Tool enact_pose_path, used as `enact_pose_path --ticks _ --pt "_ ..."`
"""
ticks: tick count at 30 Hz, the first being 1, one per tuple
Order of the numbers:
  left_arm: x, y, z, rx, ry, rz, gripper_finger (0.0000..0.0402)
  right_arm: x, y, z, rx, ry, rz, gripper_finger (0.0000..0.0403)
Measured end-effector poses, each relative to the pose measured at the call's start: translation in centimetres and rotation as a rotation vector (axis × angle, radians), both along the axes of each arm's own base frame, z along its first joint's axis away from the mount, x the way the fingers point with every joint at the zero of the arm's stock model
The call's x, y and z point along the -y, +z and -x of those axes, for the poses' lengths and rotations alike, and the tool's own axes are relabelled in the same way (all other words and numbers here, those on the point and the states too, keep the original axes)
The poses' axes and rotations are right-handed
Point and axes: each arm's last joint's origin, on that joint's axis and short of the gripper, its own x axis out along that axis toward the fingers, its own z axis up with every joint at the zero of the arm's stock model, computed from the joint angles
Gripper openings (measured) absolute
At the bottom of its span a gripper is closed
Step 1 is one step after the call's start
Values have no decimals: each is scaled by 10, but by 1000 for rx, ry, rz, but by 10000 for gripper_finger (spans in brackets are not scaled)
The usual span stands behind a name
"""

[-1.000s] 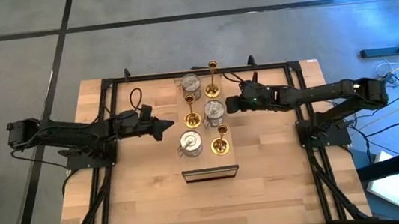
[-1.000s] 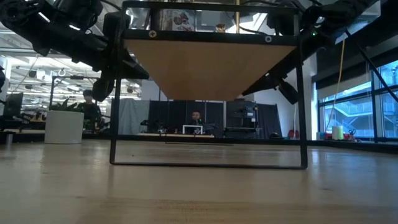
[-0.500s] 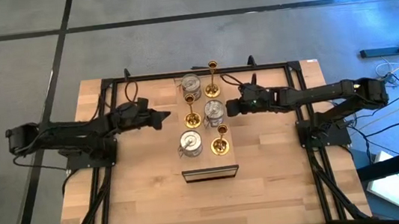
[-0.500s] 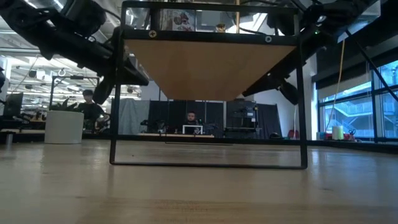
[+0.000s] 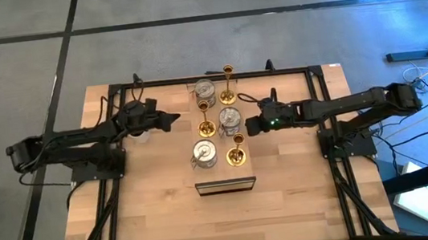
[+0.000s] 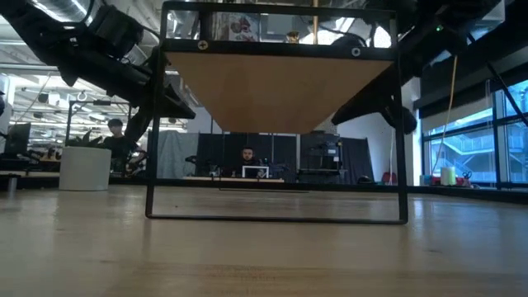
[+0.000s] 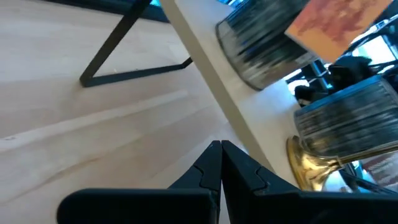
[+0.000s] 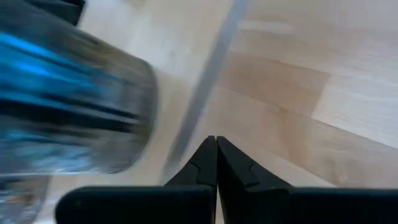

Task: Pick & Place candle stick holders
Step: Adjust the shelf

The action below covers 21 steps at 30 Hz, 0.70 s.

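Six candle stick holders stand on a long wooden board [image 5: 221, 168] at the table's middle. Three are gold sticks [image 5: 228, 84] [image 5: 204, 114] [image 5: 236, 150]. Three are silvery cups [image 5: 204, 88] [image 5: 229, 119] [image 5: 204, 153]. My left gripper [image 5: 175, 118] is shut, left of the board, its tips toward the middle gold stick. In the left wrist view the left gripper [image 7: 221, 148] points at the board's edge, with cups [image 7: 264, 43] beyond. My right gripper [image 5: 249, 126] is shut, just right of the middle silvery cup [image 8: 68, 106], apart from it.
The board rests raised on a black wire frame [image 6: 276, 219], seen from below in the low view. A dark metal frame [image 5: 115, 107] borders the table. Bare wood lies near the front edge [image 5: 226, 224]. People and desks show in the room behind [image 6: 247, 157].
My left gripper has swung toward the table's far edge, staying shut beside the board. My right gripper has moved toward the near edge along the board's right side, also shut. The holders have kept their places.
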Motion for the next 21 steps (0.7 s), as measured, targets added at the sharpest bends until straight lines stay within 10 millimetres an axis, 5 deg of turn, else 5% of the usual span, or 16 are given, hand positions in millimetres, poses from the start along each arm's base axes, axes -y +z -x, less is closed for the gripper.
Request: enact_pose_path --ticks 21 --pt "-39 -1 -50 -134 -81 2 1 -23 17 23 -17 -43 34 0"
